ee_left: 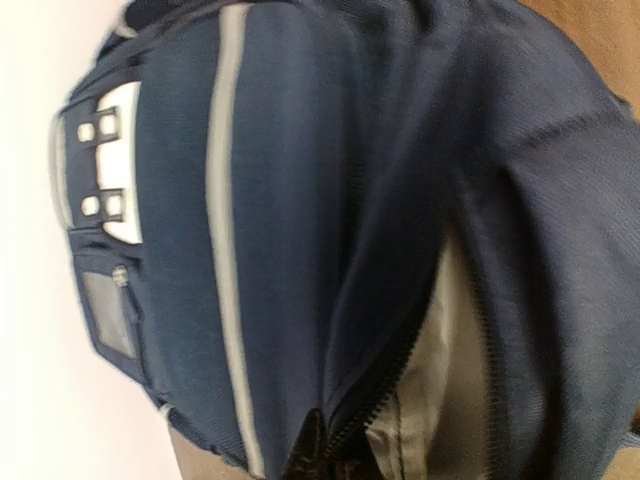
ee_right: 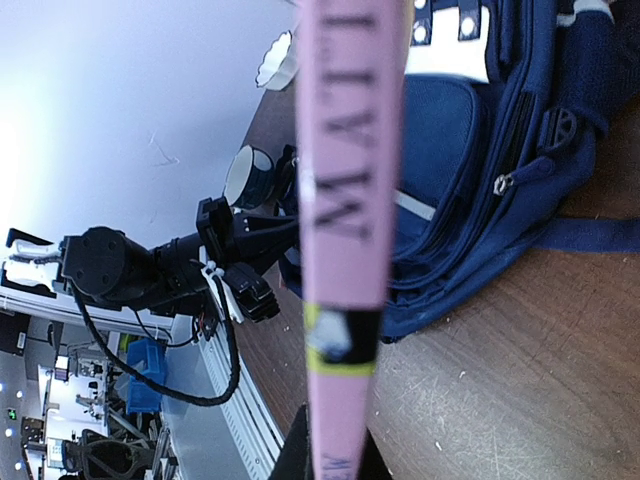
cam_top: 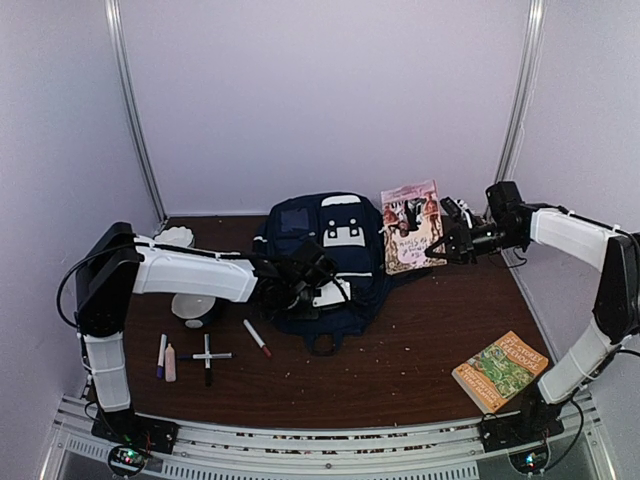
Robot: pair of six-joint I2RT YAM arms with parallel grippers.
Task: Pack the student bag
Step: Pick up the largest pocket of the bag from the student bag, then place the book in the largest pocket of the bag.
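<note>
Top external — L fingers (cam_top: 312,272) clenched on student bag (cam_top: 335,240) zip edge, R fingers (cam_top: 438,249) gripping pink math book (cam_top: 410,228).

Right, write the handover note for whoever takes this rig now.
Left gripper: shut at the near edge of the student bag, by its unzipped opening; whether it pinches fabric is unclear.
Right gripper: shut on the pink maths book, held upright just right of the bag, not inside it.
Done: bag unzipped, grey lining showing; nothing seen packed.
To do: put the pink book in. The green book at the near right and the pens at the near left lie on the table.
</note>
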